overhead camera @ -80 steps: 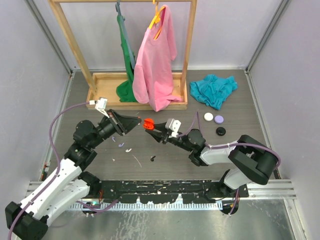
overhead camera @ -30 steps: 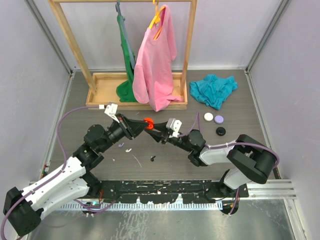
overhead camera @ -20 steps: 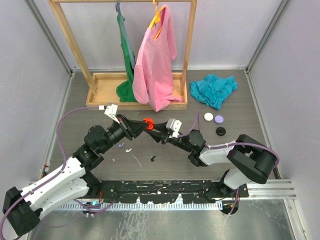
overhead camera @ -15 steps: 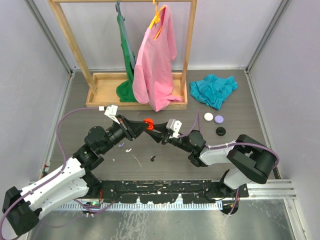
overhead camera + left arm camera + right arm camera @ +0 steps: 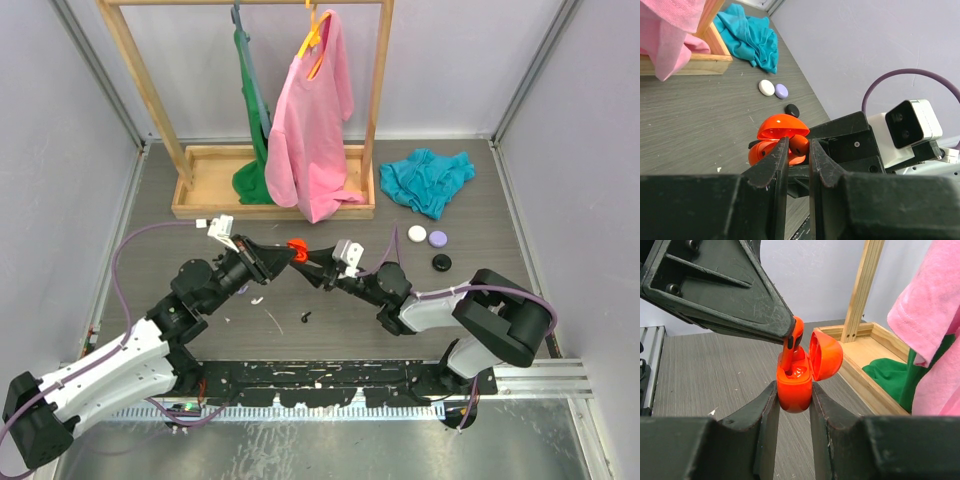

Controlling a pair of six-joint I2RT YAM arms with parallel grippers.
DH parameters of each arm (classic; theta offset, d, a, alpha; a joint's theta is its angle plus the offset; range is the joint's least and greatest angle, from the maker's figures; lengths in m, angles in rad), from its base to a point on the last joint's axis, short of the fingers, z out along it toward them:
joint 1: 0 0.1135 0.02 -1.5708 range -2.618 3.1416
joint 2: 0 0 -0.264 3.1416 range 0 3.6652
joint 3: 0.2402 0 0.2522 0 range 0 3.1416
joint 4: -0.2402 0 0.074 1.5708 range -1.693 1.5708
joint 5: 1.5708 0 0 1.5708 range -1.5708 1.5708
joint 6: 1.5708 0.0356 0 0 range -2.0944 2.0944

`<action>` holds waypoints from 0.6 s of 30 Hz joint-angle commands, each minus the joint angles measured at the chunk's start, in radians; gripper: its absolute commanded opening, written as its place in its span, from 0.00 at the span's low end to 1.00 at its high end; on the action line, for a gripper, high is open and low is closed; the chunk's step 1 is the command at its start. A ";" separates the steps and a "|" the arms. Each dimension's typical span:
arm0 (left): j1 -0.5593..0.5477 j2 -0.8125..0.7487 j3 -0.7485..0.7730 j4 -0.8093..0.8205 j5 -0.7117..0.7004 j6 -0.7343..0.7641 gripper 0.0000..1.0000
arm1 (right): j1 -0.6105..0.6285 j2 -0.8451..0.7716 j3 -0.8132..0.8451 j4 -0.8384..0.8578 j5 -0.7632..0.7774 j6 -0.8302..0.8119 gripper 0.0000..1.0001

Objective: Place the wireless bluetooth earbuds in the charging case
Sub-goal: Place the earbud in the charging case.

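Case (image 5: 795, 390) open w/ red earbud (image 5: 790, 352) partly in.

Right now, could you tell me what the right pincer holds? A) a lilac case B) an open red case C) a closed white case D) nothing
B: the right pincer is shut on the red charging case, lid open, while the left pincer holds a red earbud at its mouth.
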 commanded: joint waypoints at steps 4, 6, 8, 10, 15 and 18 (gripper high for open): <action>-0.020 0.022 0.002 -0.030 -0.054 -0.023 0.18 | 0.002 -0.002 0.006 0.155 0.035 -0.006 0.04; -0.023 0.013 -0.002 -0.042 -0.070 -0.037 0.18 | 0.002 -0.003 0.003 0.157 0.038 -0.008 0.04; -0.026 0.000 -0.005 -0.054 -0.085 -0.048 0.19 | 0.002 -0.002 0.001 0.162 0.043 -0.008 0.04; -0.030 -0.007 -0.010 -0.060 -0.095 -0.057 0.20 | 0.002 -0.001 0.000 0.168 0.046 -0.007 0.04; -0.039 -0.010 -0.012 -0.068 -0.105 -0.077 0.22 | 0.002 0.001 -0.004 0.182 0.058 -0.003 0.04; -0.046 -0.008 -0.008 -0.068 -0.105 -0.080 0.24 | 0.003 0.001 -0.005 0.186 0.062 -0.005 0.04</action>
